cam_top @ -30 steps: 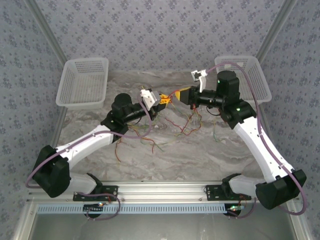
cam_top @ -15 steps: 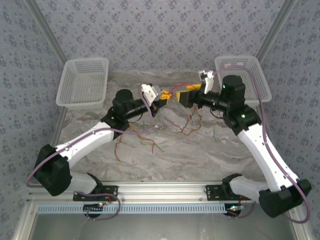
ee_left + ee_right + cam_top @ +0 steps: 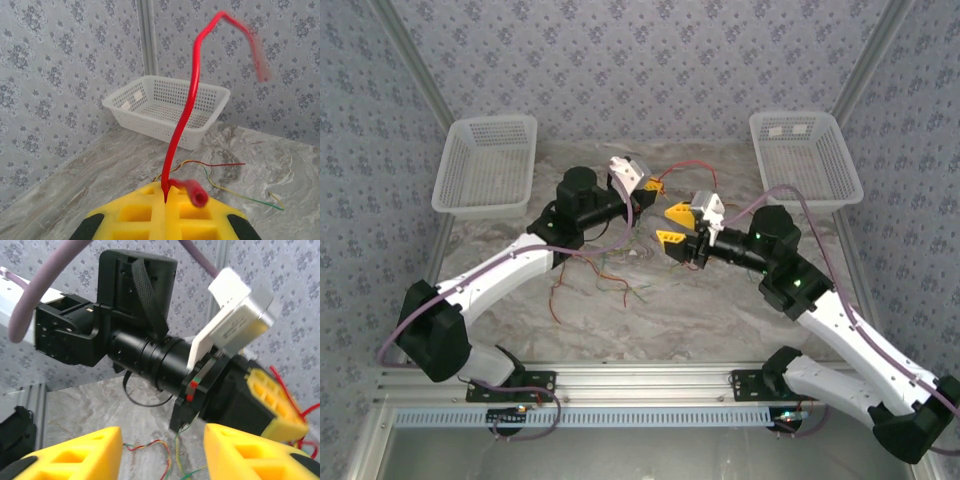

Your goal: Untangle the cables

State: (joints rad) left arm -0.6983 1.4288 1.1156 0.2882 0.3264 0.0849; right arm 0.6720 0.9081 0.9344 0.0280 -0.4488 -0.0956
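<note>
A thin, wavy red cable point(image 3: 187, 110) is clamped between the closed yellow fingers of the left end effector point(image 3: 166, 194), which is held above the grey marbled tabletop point(image 3: 720, 300). From the clamp the cable rises and arcs over, and its free tip is blurred. The right end effector point(image 3: 672, 225) is held near the left one, with its yellow fingers apart and nothing between them. The other thin coloured cables point(image 3: 625, 288) lie loose on the tabletop beneath the left arm.

Besides the long arc, only a short stub of the red cable is seen beyond the clamp, so it could be pulled out if tension is applied. So fine a strand could easily be missed when a grip is attempted by the right end effector, particularly if the tip is swaying. With the two end effectors so near each other, a collision could be caused by a small error in approach. Whether the red cable is free of the rest cannot be told. If it is not, the others could be dragged along and any knot tightened.
</note>
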